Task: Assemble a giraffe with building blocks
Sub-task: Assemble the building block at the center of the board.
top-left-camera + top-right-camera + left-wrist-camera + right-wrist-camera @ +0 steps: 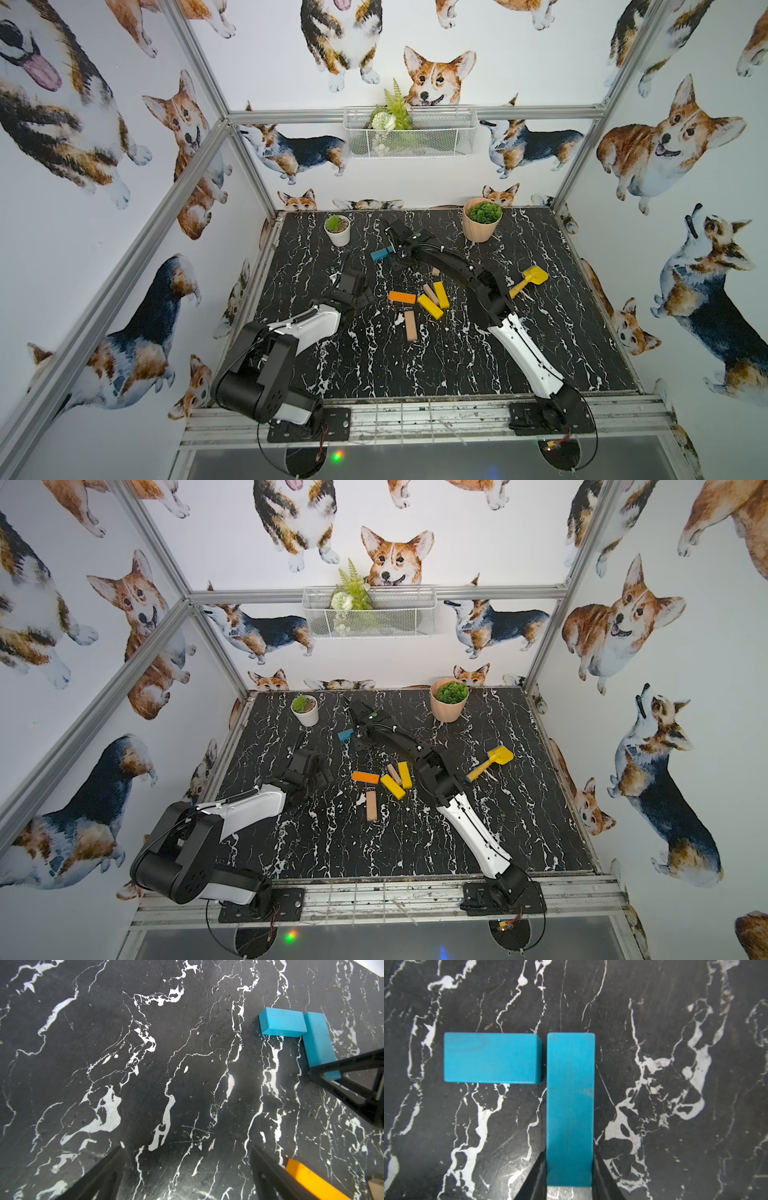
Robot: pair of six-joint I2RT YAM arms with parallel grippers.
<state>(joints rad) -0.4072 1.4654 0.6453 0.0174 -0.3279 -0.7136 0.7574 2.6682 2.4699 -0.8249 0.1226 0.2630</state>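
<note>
Right wrist: right fingers [536, 1180] pinch long teal plank [570, 1105]; top views hide grip. Left fingers [268, 1174] spread.

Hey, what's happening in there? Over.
Right gripper shut on long teal plank, beside short teal plank. Left gripper open, empty. Other planks loose mid-table; nothing blocking.

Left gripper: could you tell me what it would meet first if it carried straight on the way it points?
Likely the bare marble tabletop: the open left gripper angles down at it, and the two teal blocks lie off to one side.
</note>
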